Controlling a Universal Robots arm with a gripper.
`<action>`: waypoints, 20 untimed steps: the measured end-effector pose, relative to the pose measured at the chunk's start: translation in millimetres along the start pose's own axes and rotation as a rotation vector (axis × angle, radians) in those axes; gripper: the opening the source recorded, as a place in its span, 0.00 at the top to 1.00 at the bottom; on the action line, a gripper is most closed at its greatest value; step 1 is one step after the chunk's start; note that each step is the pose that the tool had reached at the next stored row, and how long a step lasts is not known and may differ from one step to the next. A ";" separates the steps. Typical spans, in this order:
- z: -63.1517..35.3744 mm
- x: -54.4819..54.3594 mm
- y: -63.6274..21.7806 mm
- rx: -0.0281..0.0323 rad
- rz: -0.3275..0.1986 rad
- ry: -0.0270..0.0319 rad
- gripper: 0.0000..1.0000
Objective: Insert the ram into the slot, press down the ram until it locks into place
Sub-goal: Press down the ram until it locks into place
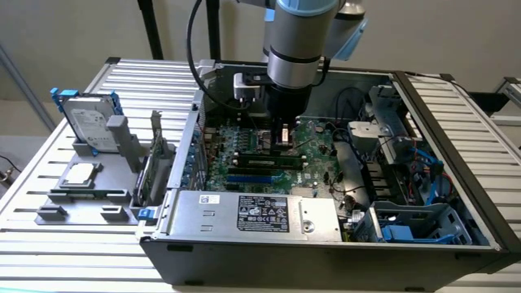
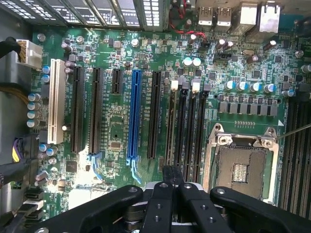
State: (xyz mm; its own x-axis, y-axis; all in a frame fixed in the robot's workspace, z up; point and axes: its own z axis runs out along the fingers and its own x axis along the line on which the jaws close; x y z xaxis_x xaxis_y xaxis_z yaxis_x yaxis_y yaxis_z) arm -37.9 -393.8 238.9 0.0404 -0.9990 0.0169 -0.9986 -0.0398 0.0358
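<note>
Counting one ram (image 1: 271,162), four black memory slots (image 2: 190,126) running side by side, one blue slot (image 2: 134,114) parallel to them, and one CPU socket (image 2: 239,167) on the slots' far side from the blue one. Also counting one motherboard (image 2: 116,131), one open computer case (image 1: 326,256), one labelled power supply (image 1: 260,212) at the case's near edge, and one hard drive (image 1: 88,122) standing upright in a grey fixture on the slatted table (image 1: 49,244), at the exterior view's left.

Reaching straight down into the case with the arm (image 1: 299,43), wrist vertical, gripper (image 1: 283,135) hanging over the middle of the motherboard. Hovering, in the wrist view, with the gripper (image 2: 173,177) above the near ends of the memory slots. Pressing the fingers (image 2: 167,177) together, tips meeting with no gap and nothing visible between them.

Lying along the memory slots, in the exterior view just in front of the gripper: the ram, a long thin green stick with dark chips in a row, white clips at both ends. Leaving unsaid whether latched fully, being too small to judge.
</note>
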 end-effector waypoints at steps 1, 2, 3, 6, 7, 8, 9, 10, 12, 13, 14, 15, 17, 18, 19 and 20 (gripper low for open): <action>0.9 -0.3 0.2 0.0003 0.000 0.0000 0.90; 1.8 -0.6 0.7 0.0006 0.000 0.0001 0.90; 2.7 -0.9 1.1 0.0012 0.000 0.0001 0.90; 4.9 -1.9 2.1 0.0022 0.000 0.0000 0.90; 5.6 -2.1 2.1 0.0024 0.000 0.0001 0.90; 6.2 -2.3 2.1 0.0026 0.000 0.0001 0.90; 6.9 -2.4 2.1 0.0028 0.000 0.0000 0.90; 7.7 -2.5 2.1 0.0030 0.000 0.0002 0.90; 9.2 -2.6 2.2 0.0030 0.000 0.0012 0.90; 10.1 -2.6 2.2 0.0031 0.000 0.0014 0.90; 11.6 -2.8 2.1 0.0036 0.000 0.0003 0.90; 12.4 -2.9 2.1 0.0036 0.000 0.0010 0.90; 13.4 -2.9 2.1 0.0038 0.000 0.0010 0.90; 13.5 -3.0 2.1 0.0039 0.000 0.0007 0.90; 12.8 -2.9 2.2 0.0041 0.000 0.0004 0.90; 10.2 -3.2 2.2 0.0048 0.000 -0.0020 0.90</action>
State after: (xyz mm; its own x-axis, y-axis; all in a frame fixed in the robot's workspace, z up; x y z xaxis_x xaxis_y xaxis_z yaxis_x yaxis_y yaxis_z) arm -40.6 -390.9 228.7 0.0402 -0.9991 0.0148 -0.9987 -0.0397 0.0310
